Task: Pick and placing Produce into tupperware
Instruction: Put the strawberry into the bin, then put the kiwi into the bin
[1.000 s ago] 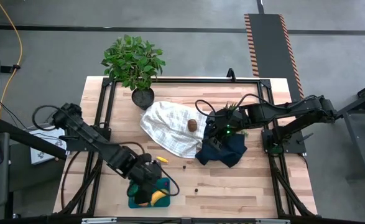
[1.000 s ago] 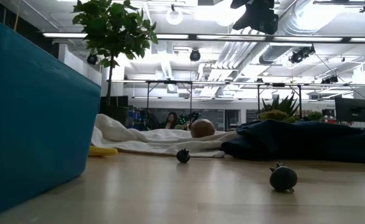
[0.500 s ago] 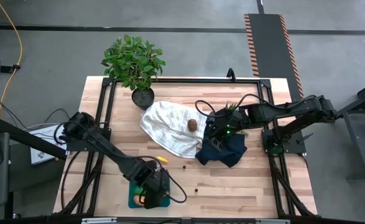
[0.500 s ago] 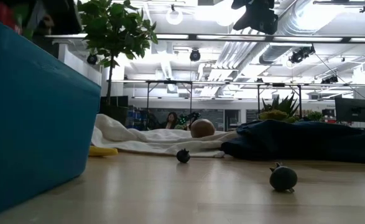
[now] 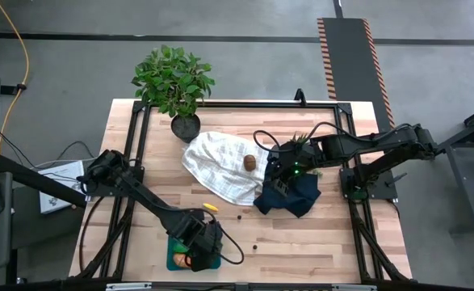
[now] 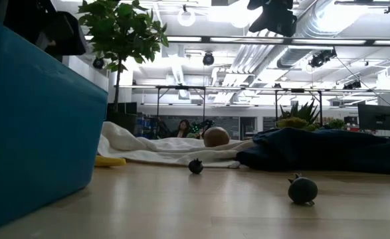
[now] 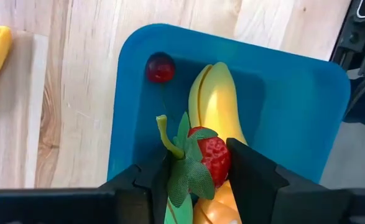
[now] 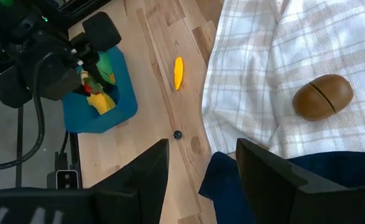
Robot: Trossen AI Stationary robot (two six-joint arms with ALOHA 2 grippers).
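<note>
You're looking at the teal tupperware [image 7: 294, 106] sitting at the table's near edge, holding a yellow banana [image 7: 216, 102], a small dark-red cherry [image 7: 160, 68] and a leafy strawberry [image 7: 210, 155] pinched above it. A brown kiwi [image 8: 323, 96] is resting on the checked cloth; a small yellow piece [image 8: 178, 73] and two dark berries [image 6: 303, 190] are lying on bare wood.

Illumination is bright and even, supplied by ceiling fixtures [image 6: 188, 16] visible at 12 o'clock in the low view. Shadows are soft. The near teal container wall [image 6: 35, 126], at 9 o'clock, is out of focus.
</note>
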